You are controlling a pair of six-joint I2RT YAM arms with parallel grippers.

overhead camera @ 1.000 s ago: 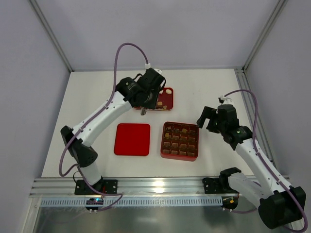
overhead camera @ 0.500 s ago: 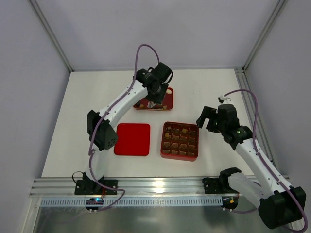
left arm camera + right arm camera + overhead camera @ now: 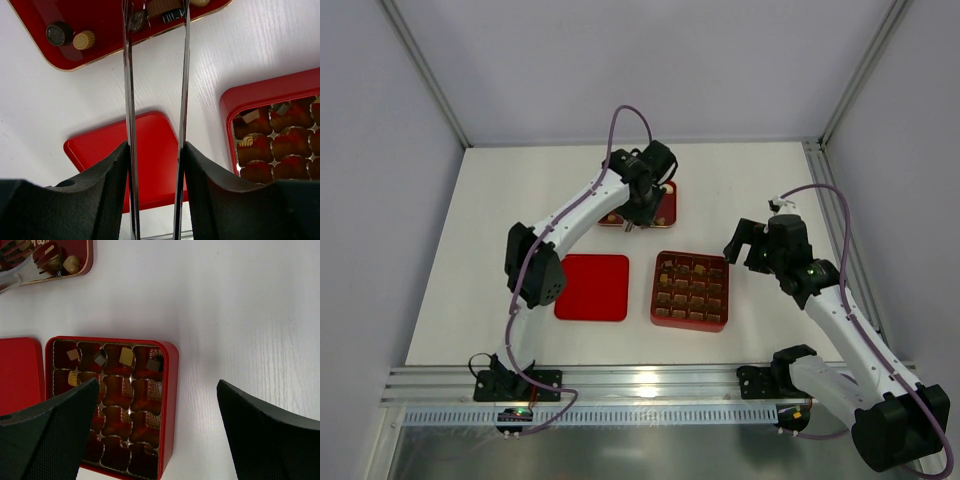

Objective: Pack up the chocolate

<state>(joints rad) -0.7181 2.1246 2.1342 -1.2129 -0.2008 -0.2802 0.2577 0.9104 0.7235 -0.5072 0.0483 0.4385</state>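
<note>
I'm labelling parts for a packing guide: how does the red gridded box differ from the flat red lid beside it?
The gridded box is split into compartments, a few holding chocolate pieces; the lid is one plain surface. The box has raised walls; the lid looks flatter. In the top view the box lies right of the lid. Both are red, square with rounded corners, resting on the white table.

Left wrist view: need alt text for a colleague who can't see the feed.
Two thin metal fingers of the left gripper straddle chocolate pieces in a shallow red tray at the top; whether they grip one is unclear. Below lie a flat red lid and, right, a corner of the red gridded box, partly filled.
</note>
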